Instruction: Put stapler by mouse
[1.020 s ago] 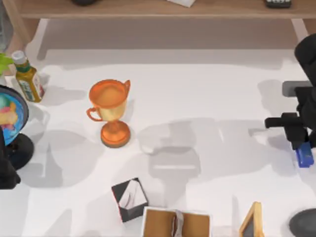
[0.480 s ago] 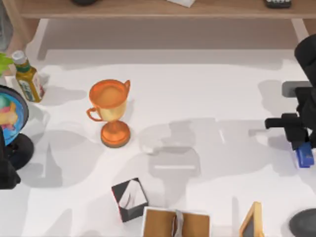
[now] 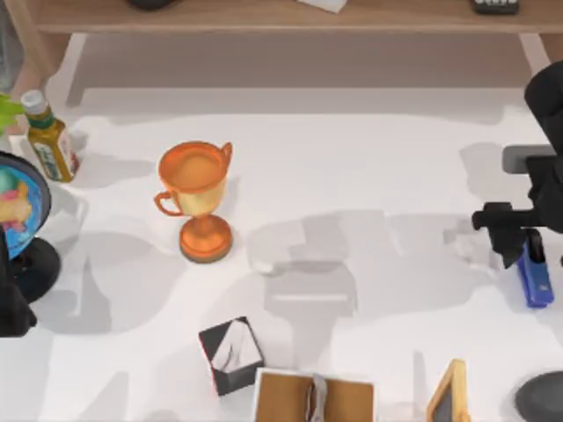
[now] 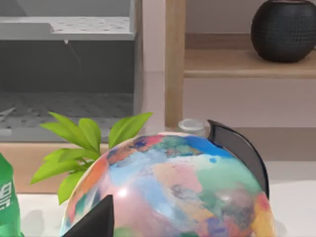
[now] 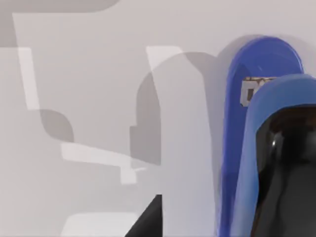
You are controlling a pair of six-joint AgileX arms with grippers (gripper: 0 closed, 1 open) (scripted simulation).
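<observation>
At the far left edge of the white table (image 3: 352, 176), the left arm is being kept parked beside the globe (image 3: 18, 198), whose painted sphere (image 4: 168, 192) is being seen close up in the left wrist view; whether the left gripper is spread or pressed together cannot be told. A bottle (image 3: 48, 136) is standing just behind the globe, and an orange trophy (image 3: 198, 198) is standing upright further right. The middle of the table, between the trophy and the right edge, is being left open. Near the right edge, the right gripper (image 3: 519, 230) is being held over the near end of the stapler (image 3: 534, 277), its fingers spread and gripping nothing. The stapler is lying flat on the table, its long axis running front to back. The mouse (image 3: 541, 397) is being cut off at the front right corner, apart from the stapler.
</observation>
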